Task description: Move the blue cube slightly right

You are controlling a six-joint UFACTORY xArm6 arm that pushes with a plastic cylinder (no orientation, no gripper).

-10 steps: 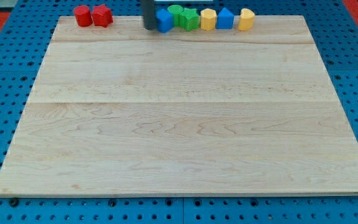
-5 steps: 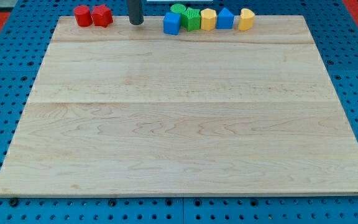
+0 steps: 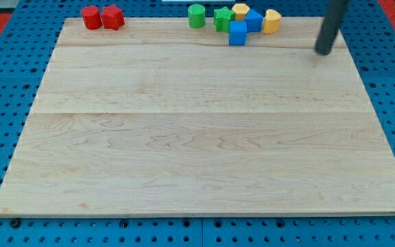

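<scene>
Camera view: wooden board (image 3: 197, 137) on a blue pegboard.
Blue cube (image 3: 237, 33): near the view's top, just below the green star block (image 3: 223, 18).
My tip (image 3: 324, 50): well to its right, touching no block; the rod carries no gripper.

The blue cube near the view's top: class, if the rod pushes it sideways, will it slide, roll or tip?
The blue cube probably slides: its flat faces rest on the smooth wooden board. It looks low and squat, so tipping seems unlikely. An off-centre push might turn it.
</scene>
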